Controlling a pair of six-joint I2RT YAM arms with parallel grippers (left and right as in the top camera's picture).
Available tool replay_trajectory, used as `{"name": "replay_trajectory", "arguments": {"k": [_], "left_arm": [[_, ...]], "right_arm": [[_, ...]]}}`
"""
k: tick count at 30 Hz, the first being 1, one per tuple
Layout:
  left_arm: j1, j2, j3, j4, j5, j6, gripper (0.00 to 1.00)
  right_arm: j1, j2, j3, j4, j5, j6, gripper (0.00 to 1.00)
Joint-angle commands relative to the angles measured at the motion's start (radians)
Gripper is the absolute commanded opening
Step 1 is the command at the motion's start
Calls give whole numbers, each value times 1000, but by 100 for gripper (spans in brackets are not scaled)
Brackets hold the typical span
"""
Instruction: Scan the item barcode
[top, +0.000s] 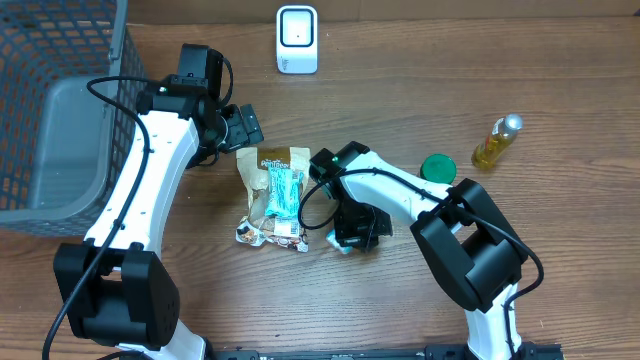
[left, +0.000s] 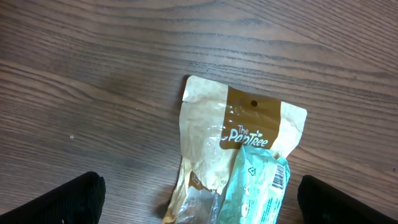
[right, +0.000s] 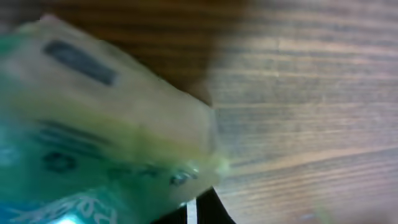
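Note:
A tan and brown snack pouch (top: 262, 160) (left: 205, 124) lies flat on the wooden table. A teal packet (top: 283, 192) (left: 255, 186) rests on top of it, its barcode (left: 280, 177) facing up. My left gripper (top: 248, 125) (left: 199, 202) hangs open well above the table, off the pouch's back left corner. My right gripper (top: 345, 238) (right: 193, 214) is down at table level to the right of the pouch. It is shut, with a blurred green packet (right: 93, 124) pressed right up to its tips. The white scanner (top: 297, 38) stands at the back.
A grey-blue mesh basket (top: 70, 60) with a solid floor fills the left back corner. A green lid (top: 437, 167) and a small bottle of yellow liquid (top: 497, 141) sit at the right. Black cables loop beside both arms.

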Motion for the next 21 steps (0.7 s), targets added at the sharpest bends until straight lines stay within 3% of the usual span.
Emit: {"name": "replay_trajectory", "arguments": {"k": [1, 4, 8, 16, 17, 19, 21], "left_arm": [[-1, 2, 15, 1, 0, 11, 100], [-1, 2, 15, 1, 0, 11, 100], [-1, 2, 15, 1, 0, 11, 100], [-1, 2, 15, 1, 0, 11, 100], [-1, 2, 15, 1, 0, 11, 100], [-1, 2, 15, 1, 0, 11, 100], [-1, 2, 15, 1, 0, 11, 100]], "right_arm": [[-4, -24, -2, 72, 31, 10, 5], [-4, -24, -2, 147, 21, 11, 10], [-7, -24, 9, 186, 21, 32, 6], [-18, -53, 192, 12, -1, 29, 11], [-18, -55, 202, 5, -10, 28, 19], [-18, -56, 204, 3, -39, 27, 50], [-18, -55, 195, 6, -60, 21, 57]]}}
